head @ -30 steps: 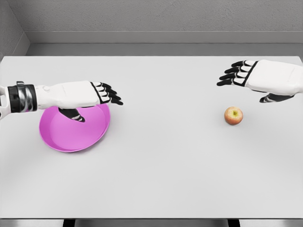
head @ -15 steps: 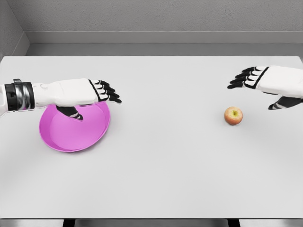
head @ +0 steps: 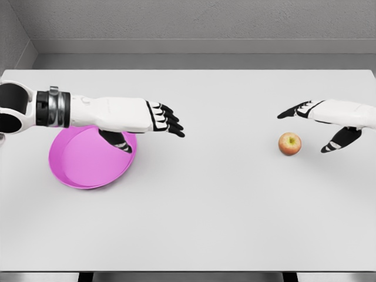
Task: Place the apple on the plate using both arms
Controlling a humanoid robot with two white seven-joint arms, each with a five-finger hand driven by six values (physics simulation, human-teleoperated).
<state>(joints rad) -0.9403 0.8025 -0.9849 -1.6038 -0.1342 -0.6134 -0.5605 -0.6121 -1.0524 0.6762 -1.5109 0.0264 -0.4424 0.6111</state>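
A red-yellow apple [head: 289, 143] rests on the white table at the right. A pink plate [head: 88, 161] lies at the left, far from the apple. My right hand [head: 308, 126] hovers just right of and above the apple, fingers spread and thumb down, holding nothing. Above the plate's right rim, my left hand [head: 158, 126] reaches toward the table's middle with its fingers extended and its thumb hanging over the plate; it holds nothing.
The white table [head: 205, 205] spans the whole view, with its front edge at the bottom and a grey wall behind its far edge.
My left hand has slid right, past the plate's rim toward the middle. My right hand has turned flatter and dropped closer to the apple. Apple and plate have stayed put.
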